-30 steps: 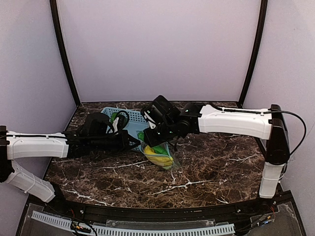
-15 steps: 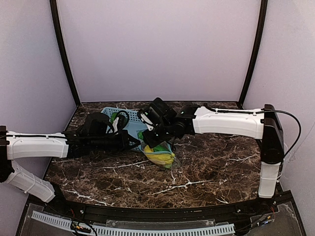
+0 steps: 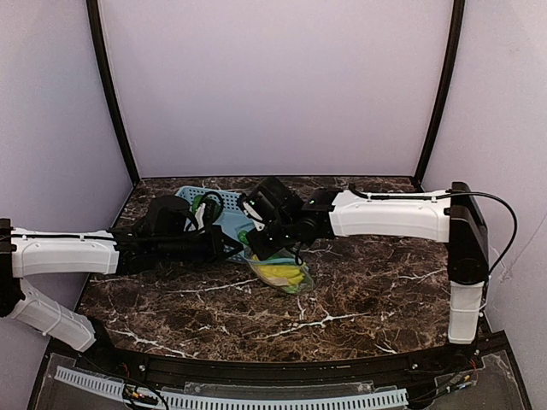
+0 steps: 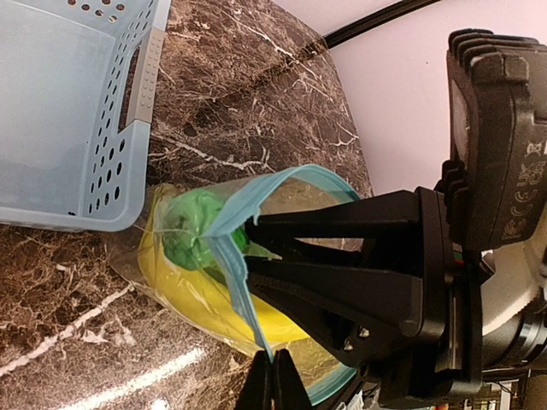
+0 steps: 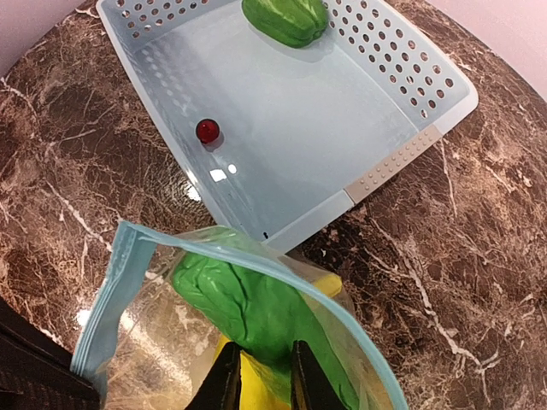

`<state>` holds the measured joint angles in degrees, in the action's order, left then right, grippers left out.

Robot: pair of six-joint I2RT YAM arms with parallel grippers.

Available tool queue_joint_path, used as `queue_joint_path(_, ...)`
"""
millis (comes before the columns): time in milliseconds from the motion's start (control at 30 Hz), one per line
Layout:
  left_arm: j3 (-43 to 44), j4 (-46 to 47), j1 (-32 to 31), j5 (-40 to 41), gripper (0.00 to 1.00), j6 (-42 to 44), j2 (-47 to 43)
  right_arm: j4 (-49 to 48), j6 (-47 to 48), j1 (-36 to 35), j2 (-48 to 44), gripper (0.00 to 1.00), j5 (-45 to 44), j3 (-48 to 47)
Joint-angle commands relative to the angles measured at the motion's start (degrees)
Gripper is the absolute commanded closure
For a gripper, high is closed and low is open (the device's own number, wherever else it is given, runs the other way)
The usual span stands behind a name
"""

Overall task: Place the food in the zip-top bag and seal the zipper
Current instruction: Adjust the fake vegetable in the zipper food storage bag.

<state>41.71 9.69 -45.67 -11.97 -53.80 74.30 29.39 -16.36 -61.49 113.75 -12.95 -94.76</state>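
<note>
A light-blue slotted plastic basket point(image 5: 376, 51) with perforated walls and a grey studded handle strip point(image 5: 393, 162) on its near rim sits on the dark brown marble-patterned tabletop point(image 3: 367, 290). A small glossy red ball point(image 5: 207, 130) lies on the basket's floor, close beside one of the long walls. Plain lavender wall panels point(image 3: 273, 85) enclose the table, joined by black corner posts point(image 3: 108, 85).

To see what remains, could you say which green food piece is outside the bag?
The green piece in the blue basket; the other green piece is inside the bag with the banana.
</note>
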Motion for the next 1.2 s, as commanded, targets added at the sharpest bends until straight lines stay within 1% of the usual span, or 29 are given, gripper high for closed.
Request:
queue_joint_path(0, 0.3, 0.7, -0.4, -0.3, 0.99, 1.1, -2.3, 0.1, -1.4, 0.5, 1.1, 0.81, -2.7, 2.7)
queue_joint_path(267, 2.7, 3.9, -0.4, -2.9, 0.99, 6.2, -1.9, 0.2, -5.6, 0.5, -1.0, 0.81, -3.7, 7.8)
queue_joint_path(500, 3.2, 8.4, -0.4, -7.9, 0.99, 7.4, -0.6, 0.8, -8.5, 0.7, -1.6, 0.81, -4.5, 9.6)
queue_joint_path(600, 3.0, 7.5, -0.4, -7.3, 0.99, 7.1, -0.4, 1.2, -8.8, 0.8, -2.3, 0.80, -3.9, 9.2)
queue_joint_path(633, 3.0, 5.1, -0.4, -6.3, 0.99, 6.9, -0.6, 1.5, -8.8, 0.7, -2.9, 0.79, -3.3, 8.8)
queue_joint_path(733, 3.1, -1.8, -0.4, 0.7, 0.99, 5.7, -1.8, 1.6, -8.2, 0.7, -5.8, 0.74, -0.3, 8.5)
queue_joint_path(800, 2.6, -3.9, -0.4, 2.6, 0.99, 5.2, -2.5, 1.8, -7.9, 0.7, -8.7, 0.70, 2.9, 8.4)
queue_joint_path(900, 1.9, -3.5, -0.4, 2.5, 0.99, 4.6, -2.7, 1.7, -7.9, 0.6, -13.3, 0.61, 8.6, 9.4)
queue_joint_path(1033, 2.2, -2.8, -0.4, 1.1, 0.99, 4.2, -1.7, 0.9, -8.0, 0.6, -19.0, 0.53, 16.8, 10.9)
queue_joint_path(1167, 2.6, -1.9, -0.4, 0.5, 0.99, 4.2, -0.8, 0.7, -9.5, 0.5, -23.7, 0.48, 20.8, 12.8)
